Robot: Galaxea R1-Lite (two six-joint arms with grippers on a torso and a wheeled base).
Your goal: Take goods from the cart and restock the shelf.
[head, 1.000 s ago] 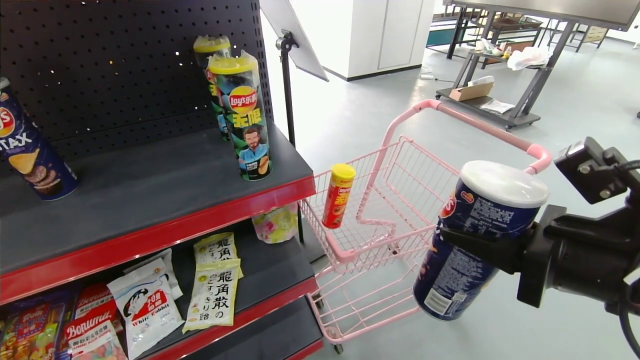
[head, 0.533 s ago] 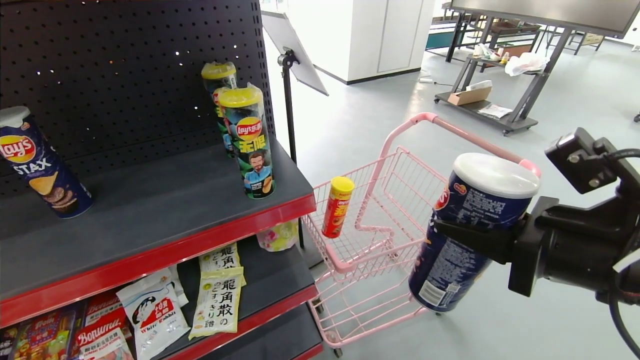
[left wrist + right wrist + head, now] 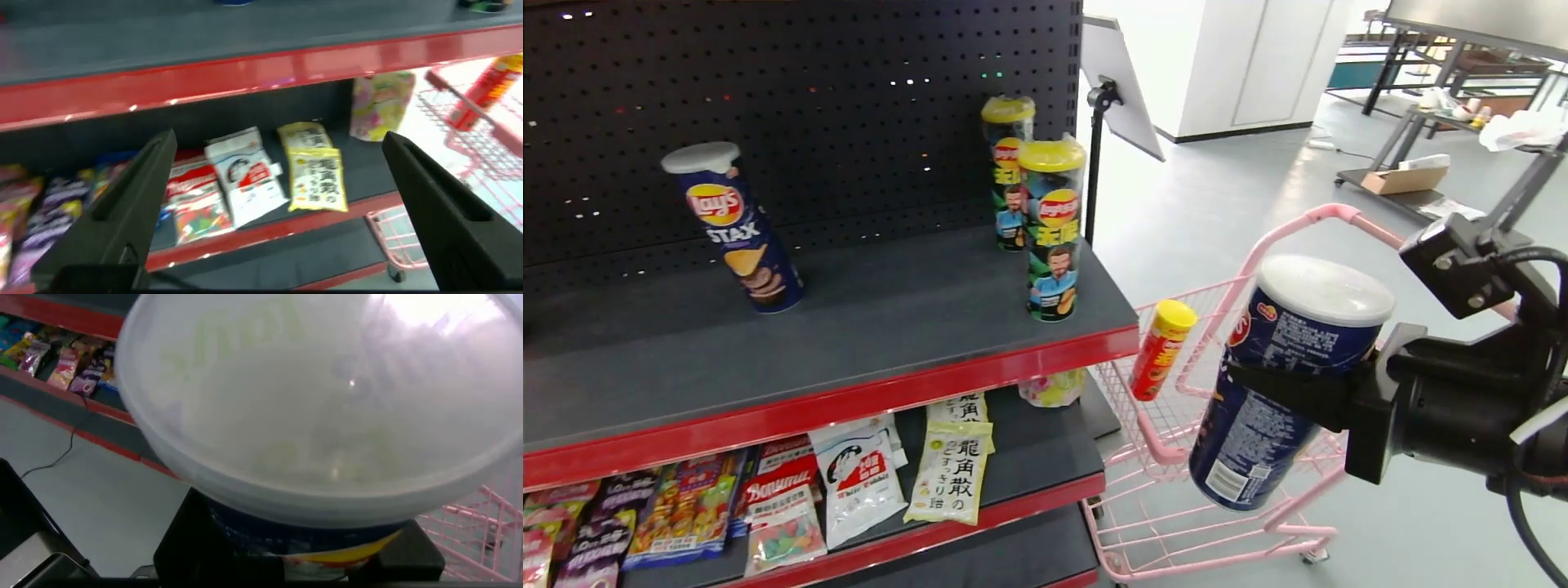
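Here, right pincer [image 3: 1286, 390] clamped on blue can [image 3: 1303, 327] near cart [image 3: 1308, 216], left pincer [image 3: 274, 153] wide open, empty, facing shelf [image 3: 245, 72].

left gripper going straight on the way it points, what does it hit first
Likely the white packet or the yellow packet beside it on the lower shelf, framed by the open jaws of the left gripper; depth unclear.

Bright daylight, blurred wrist views
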